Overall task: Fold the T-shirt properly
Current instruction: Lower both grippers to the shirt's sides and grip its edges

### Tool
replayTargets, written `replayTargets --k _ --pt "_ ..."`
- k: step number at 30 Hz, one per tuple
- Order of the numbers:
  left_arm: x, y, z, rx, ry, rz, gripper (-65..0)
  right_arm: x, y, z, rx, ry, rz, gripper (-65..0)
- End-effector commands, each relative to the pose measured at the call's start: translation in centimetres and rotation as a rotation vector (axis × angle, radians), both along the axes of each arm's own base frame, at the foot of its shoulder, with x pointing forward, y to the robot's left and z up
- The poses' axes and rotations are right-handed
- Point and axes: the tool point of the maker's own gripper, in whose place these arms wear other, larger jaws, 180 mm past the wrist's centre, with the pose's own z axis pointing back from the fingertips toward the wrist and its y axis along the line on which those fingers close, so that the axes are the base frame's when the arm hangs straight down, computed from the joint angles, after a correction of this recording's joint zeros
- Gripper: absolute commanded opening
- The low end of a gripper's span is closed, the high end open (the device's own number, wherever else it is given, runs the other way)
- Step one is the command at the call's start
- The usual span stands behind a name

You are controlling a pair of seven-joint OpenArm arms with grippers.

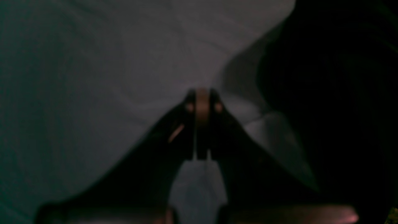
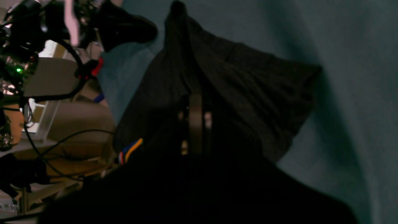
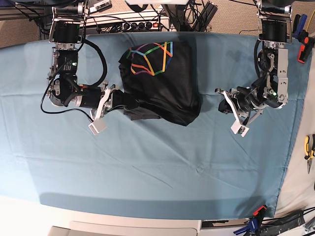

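Teal cloth [image 3: 147, 172] covers table; pliers [image 3: 309, 153] beside.

The left wrist view is very dim: a dull grey patch of light lies over the middle of the cloth [image 1: 124, 77], the left side sinks into dark teal, and the dark fabric [image 1: 335, 93] at right goes almost solid black. The end effector [image 1: 202, 105] there is blurred and out of focus. The right wrist view is also dark, with its foreground blurred and nearly black, while folds farther off look sharper. The base view is brighter and mostly crisp, with a pale sheen on the bench [image 3: 147, 167] and a darker band along its near edge.
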Motion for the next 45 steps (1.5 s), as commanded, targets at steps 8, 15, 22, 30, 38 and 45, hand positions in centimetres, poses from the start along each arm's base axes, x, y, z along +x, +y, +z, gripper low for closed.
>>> replayTargets --k 8,15,22,30,38,45 --pt "1.1 0.1 1.5 -0.011 -0.052 0.001 -65.0 -0.5 1.5 -1.5 -0.103 0.003 0.089 -65.0" --pt "1.1 0.1 1.5 -0.013 -0.053 0.001 -65.0 -1.6 -1.5 -7.0 -0.507 0.05 0.157 -65.0" --pt "1.1 0.1 1.5 -0.015 -0.053 0.001 -65.0 0.6 -0.4 -5.6 -0.456 -0.05 0.101 -65.0" --pt "1.1 0.1 1.5 -0.015 -0.053 0.001 -65.0 1.7 0.3 -4.2 -0.407 -0.081 0.095 -65.0" --pt "1.1 -0.7 1.5 -0.034 -0.052 0.0 -65.0 3.5 0.8 -2.3 -0.363 -0.146 0.068 -65.0" --pt "1.1 -2.5 1.5 -0.079 -0.051 -0.003 -65.0 6.0 -0.6 -1.9 -0.456 -0.263 -0.004 -65.0"
